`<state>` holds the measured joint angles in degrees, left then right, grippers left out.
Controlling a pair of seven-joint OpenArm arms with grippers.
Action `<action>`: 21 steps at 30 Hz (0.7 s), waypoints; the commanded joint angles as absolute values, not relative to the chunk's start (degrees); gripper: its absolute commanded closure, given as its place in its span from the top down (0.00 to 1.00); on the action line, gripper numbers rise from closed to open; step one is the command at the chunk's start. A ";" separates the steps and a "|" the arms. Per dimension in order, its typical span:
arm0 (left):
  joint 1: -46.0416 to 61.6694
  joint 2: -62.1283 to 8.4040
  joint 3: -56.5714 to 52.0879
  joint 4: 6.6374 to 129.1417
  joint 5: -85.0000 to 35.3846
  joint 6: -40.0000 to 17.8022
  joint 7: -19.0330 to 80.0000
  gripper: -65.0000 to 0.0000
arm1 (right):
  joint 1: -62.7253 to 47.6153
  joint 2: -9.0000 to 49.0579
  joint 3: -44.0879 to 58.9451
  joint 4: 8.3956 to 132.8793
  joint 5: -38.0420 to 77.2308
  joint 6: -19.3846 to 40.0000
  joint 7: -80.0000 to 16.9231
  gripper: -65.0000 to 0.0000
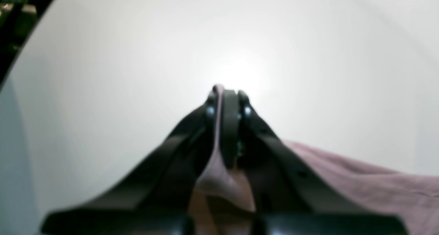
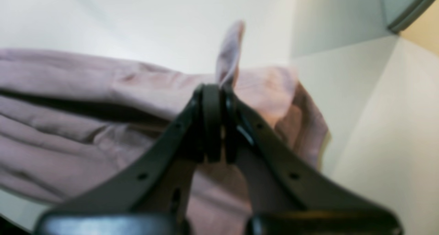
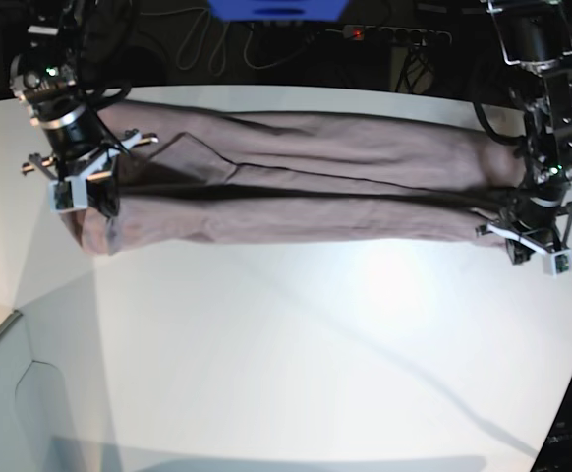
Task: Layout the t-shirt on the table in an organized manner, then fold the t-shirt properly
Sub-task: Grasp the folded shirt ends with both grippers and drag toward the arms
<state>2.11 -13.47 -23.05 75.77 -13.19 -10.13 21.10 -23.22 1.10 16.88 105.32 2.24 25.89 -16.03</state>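
A: Setting: white desk (image 3: pixel 296 354), curved far edge, dark floor with cables behind. Contents?

B: One t-shirt (image 3: pixel 306 187), mauve-grey, stretched as a long band across the far part of the desk, running from one arm to the other. Two lengthwise ridges with a dark crease between them; it appears to be doubled over itself, not spread flat.

A: Hands?

B: Right hand (image 2: pixel 217 91): clamped on a fold of the t-shirt, a tab of cloth standing up past the tips. Left hand (image 1: pixel 226 97): clamped on a thin edge of the cloth, which runs between the fingers (image 1: pixel 230 125).

A: Progress?

B: Judged as mid-task. The garment is pulled taut and lies roughly straight, so the laying-out seems largely done, and a first lengthwise fold may be under way. No compact, finished packet yet; the cross folds are left.

A: Differences between views?

B: Base view: the full length of the shirt, both arms at its ends. It cannot resolve the grips. The wrist views confirm cloth pinched in each hand and show wrinkles near the right end. Both are blurred. No neckline or label is identifiable in any view.
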 commanded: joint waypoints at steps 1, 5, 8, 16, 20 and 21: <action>1.89 -14.29 -23.25 76.88 -13.58 -10.15 19.65 0.00 | -24.40 1.27 16.92 106.33 2.95 25.98 -13.23 0.00; 2.86 -14.29 -23.25 76.79 -13.58 -10.15 19.65 0.00 | -27.91 1.19 16.92 106.33 2.95 25.98 -9.80 0.00; 2.86 -14.29 -23.25 76.79 -13.58 -10.15 19.65 0.00 | -29.32 0.13 17.01 106.33 2.95 25.98 -9.63 0.00; -3.82 -12.70 -28.53 71.87 -13.49 -10.15 19.65 0.00 | -30.81 -0.84 14.73 105.36 2.95 25.98 -8.48 0.00; -9.10 -12.79 -28.09 68.62 -13.49 -10.15 19.65 0.00 | -28.44 -0.84 14.37 104.92 2.86 25.98 -8.92 0.00; -10.24 -12.70 -28.00 68.09 -13.49 -10.15 19.65 0.00 | -28.26 -0.84 14.29 104.92 2.86 25.98 -8.92 0.00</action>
